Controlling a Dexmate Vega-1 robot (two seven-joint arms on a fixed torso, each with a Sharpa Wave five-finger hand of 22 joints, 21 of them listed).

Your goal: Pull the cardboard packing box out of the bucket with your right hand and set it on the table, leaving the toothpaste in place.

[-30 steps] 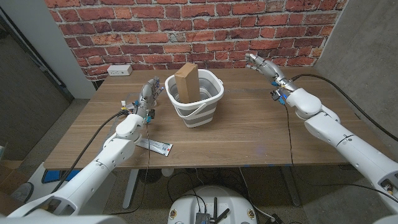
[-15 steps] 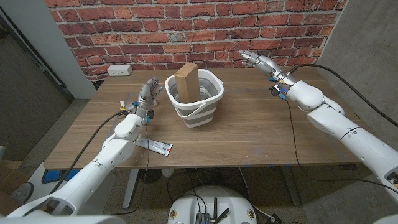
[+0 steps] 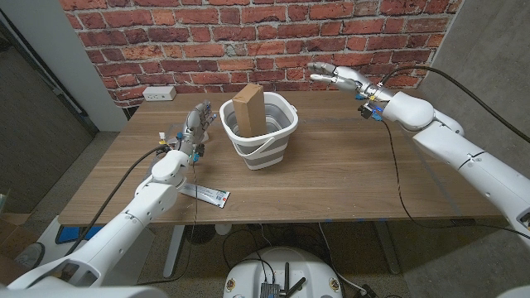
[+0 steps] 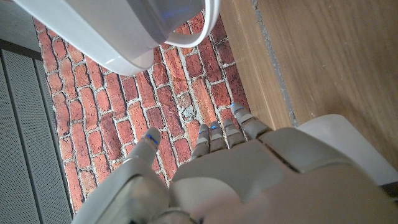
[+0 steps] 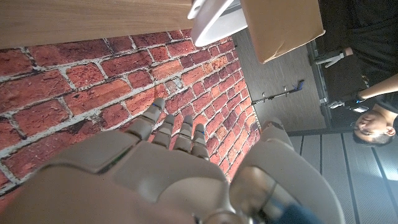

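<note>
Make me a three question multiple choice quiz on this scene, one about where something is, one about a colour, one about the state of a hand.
1. Where is the cardboard box?
A. Standing in the bucket
B. Lying on the table
C. In the right hand

2. What colour is the bucket's rim?
A. Red
B. White
C. Black

3. What is the right hand doing?
A. Gripping the box
B. Pressing on the table
C. Held open in the air, holding nothing

Answers:
1 A, the box rises upright out of the bucket.
2 B, the rim is white above a grey band.
3 C, its fingers are spread beside the bucket, apart from the box.
</note>
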